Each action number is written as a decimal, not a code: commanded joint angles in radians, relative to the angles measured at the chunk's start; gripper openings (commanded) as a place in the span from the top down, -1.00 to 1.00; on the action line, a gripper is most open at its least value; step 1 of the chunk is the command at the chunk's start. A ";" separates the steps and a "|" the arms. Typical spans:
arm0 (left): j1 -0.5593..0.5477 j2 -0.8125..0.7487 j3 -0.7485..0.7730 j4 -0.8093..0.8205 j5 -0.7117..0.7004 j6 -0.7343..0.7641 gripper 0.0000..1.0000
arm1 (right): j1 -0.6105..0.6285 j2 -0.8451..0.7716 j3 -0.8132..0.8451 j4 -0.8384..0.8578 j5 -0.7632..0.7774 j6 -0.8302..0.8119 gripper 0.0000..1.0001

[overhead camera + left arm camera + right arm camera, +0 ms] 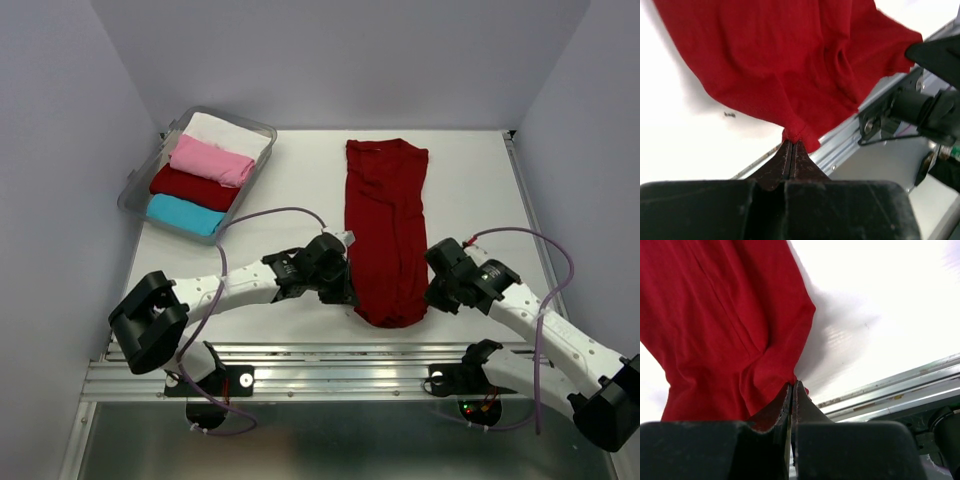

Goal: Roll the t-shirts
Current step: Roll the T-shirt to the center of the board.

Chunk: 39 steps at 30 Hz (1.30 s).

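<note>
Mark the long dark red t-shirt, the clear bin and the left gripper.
dark red t-shirt (385,230): top view, middle of the cloth.
clear bin (270,130): top view, far right rim corner.
left gripper (791,146): left wrist view, between its shut fingertips.

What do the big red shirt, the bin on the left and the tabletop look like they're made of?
Dark red t-shirt: soft matte knit cloth, likely cotton; it drapes in wrinkles, and a fine weave shows up close.
Bin: clear, slightly glossy plastic; its walls are see-through.
Table: smooth white hard surface, perhaps laminate; the exact material is unclear.
</note>
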 commanded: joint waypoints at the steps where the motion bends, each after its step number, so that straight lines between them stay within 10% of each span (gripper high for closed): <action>1: 0.031 0.020 0.066 -0.017 -0.052 0.002 1.00 | 0.010 0.044 0.077 0.024 0.133 -0.017 0.99; 34: 0.186 0.307 0.188 0.048 -0.018 0.063 1.00 | -0.079 0.469 0.161 0.249 0.320 -0.198 0.95; 39: 0.195 0.293 0.211 -0.006 -0.067 0.077 0.38 | -0.104 0.475 0.181 0.254 0.302 -0.224 0.50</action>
